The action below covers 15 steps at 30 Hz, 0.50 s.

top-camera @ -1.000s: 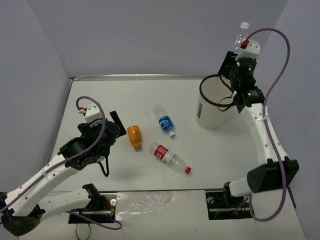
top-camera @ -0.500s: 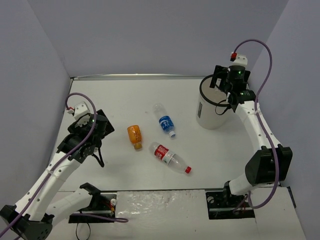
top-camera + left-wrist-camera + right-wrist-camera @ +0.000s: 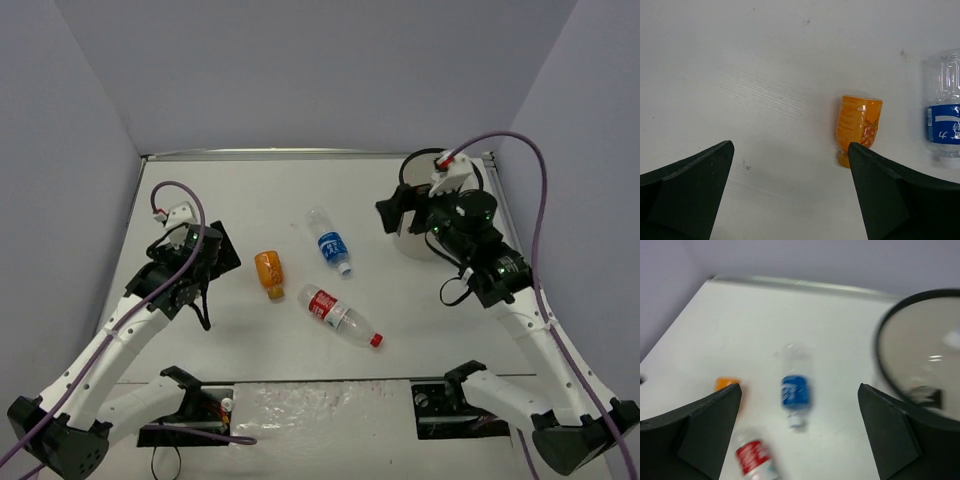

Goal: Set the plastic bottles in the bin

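The orange bottle lies on the table ahead of the left end effector, off toward its right finger, long axis pointing ahead, cap toward the fingers. That arm is nearer. Both end effectors are open and empty, the right end effector by the bin. Only its blurred wrist view looks inside the bin.

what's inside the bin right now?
The right wrist view shows the bin interior, blurred: a dark patch and pale glints low inside, too smeared to identify or count. In the top view the right arm covers the opening.
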Each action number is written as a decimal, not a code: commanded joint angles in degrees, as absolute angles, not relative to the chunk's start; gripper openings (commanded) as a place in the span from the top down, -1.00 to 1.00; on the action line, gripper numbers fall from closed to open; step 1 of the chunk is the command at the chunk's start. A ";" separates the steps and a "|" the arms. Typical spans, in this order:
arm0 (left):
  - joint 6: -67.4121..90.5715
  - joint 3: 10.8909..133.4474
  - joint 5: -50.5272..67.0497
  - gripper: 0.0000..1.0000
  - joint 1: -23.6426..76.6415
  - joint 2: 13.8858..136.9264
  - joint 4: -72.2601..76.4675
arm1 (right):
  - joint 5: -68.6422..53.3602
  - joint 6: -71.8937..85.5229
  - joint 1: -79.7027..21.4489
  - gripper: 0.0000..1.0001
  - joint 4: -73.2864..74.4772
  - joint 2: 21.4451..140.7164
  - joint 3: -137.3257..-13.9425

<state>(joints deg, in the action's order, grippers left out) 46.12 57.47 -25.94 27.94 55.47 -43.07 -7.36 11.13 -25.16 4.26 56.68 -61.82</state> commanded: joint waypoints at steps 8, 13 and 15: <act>44.38 58.24 -22.81 -0.94 27.33 53.85 -40.52 | 7.28 16.91 -55.54 -1.00 3.59 70.92 -51.00; 44.56 58.50 -22.62 -0.94 27.22 54.34 -41.48 | 7.82 17.02 -59.05 -1.00 1.82 82.09 -50.65; 44.56 58.71 -22.68 -0.94 27.16 54.32 -42.01 | 8.43 16.96 -59.58 -1.00 1.76 84.87 -50.80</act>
